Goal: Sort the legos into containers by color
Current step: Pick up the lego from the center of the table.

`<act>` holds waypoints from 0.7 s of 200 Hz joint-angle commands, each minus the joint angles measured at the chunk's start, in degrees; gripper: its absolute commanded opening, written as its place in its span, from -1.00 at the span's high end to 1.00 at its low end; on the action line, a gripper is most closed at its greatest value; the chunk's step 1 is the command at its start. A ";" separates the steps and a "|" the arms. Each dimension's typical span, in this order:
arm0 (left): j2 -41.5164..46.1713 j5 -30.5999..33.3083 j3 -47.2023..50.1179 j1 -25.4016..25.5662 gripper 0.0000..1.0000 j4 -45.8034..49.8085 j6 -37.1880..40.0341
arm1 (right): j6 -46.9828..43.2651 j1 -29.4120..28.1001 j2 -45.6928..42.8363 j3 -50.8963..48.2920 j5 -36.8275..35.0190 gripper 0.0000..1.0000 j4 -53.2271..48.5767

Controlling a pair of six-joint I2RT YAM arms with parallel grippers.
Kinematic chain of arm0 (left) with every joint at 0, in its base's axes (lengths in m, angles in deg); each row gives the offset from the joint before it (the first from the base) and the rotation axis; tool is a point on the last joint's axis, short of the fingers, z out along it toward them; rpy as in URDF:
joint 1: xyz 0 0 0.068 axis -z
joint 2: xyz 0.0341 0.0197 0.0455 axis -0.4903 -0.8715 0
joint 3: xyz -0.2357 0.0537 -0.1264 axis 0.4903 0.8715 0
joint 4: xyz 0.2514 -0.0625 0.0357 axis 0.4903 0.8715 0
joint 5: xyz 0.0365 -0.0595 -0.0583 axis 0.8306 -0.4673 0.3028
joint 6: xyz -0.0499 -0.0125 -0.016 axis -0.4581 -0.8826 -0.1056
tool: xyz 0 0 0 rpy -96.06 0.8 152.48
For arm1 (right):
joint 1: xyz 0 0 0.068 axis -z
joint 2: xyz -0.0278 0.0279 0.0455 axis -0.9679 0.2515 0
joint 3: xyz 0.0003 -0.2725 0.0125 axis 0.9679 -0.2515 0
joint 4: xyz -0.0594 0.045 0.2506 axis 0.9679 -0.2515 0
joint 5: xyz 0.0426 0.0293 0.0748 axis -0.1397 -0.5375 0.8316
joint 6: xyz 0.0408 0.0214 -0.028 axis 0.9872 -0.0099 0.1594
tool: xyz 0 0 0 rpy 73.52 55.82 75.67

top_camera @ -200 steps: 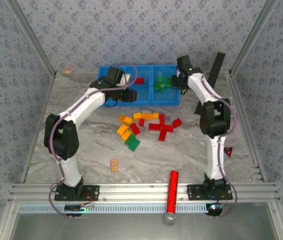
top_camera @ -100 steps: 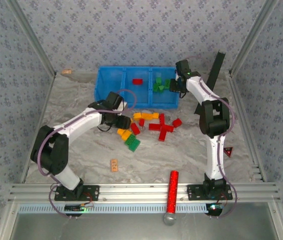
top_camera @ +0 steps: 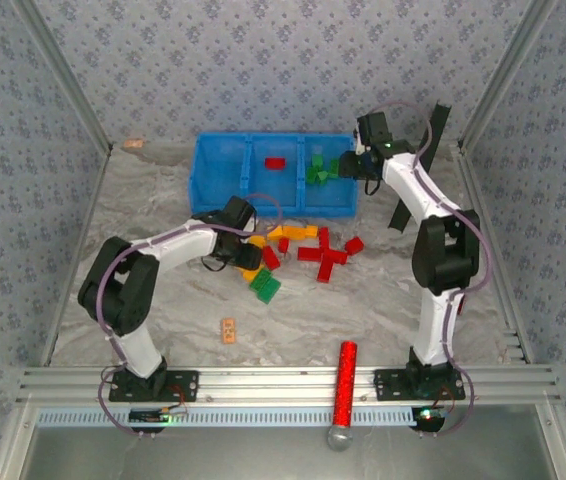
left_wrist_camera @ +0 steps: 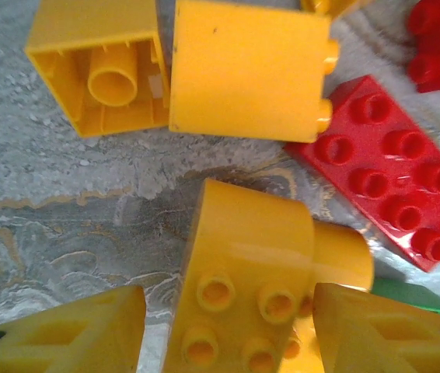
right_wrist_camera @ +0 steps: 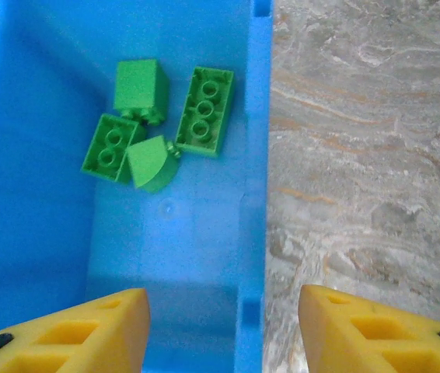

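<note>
The left claw (left_wrist_camera: pixel 228 311) is down among the loose legos (top_camera: pixel 313 245) on the marble table (top_camera: pixel 163 310), just below the blue containers (top_camera: pixel 225 170) in the overhead view. Its jaws are partly spread and straddle a yellow brick (left_wrist_camera: pixel 243 256) lying studs toward the camera at the bottom middle of the wrist picture. The right finger looks to be beside the brick's studded part, while a strip of table shows between the brick and the left finger, so it is not clamped. Above it lie two more yellow bricks (left_wrist_camera: pixel 247 70), one with its hollow underside showing, and a red brick (left_wrist_camera: pixel 387 175) lies at the right. The right claw (right_wrist_camera: pixel 221 311) hangs with its jaws wide and nothing between them, over the right wall of the containers' right-hand compartment. Four green legos (right_wrist_camera: pixel 204 113) lie together inside, at the upper left of its wrist picture. A single red lego (top_camera: pixel 275 163) lies in the middle compartment.
</note>
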 commanded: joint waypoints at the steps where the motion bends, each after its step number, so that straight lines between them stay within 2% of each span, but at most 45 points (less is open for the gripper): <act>1: -1.98 0.33 -0.44 0.14 -0.12 -1.62 0.68 | -0.27 -1.43 -6.05 -4.47 -1.49 -0.10 -2.34; 30: -3.39 -0.26 -0.28 0.14 0.27 -1.45 0.45 | 1.37 -2.41 -12.52 -11.33 -2.10 -0.15 -4.05; 53: -3.33 -0.35 0.48 0.14 0.44 -0.65 0.23 | 4.28 -2.46 -17.23 -17.86 -2.46 -0.21 -5.68; 95: 0.80 1.35 0.39 -0.08 0.56 2.16 -0.47 | 10.33 -0.92 -24.60 -29.91 -2.02 -0.27 -5.40; 140: 8.63 3.08 -3.71 -2.02 0.60 4.11 -1.70 | 13.31 0.96 -25.24 -38.33 0.63 -0.40 -1.55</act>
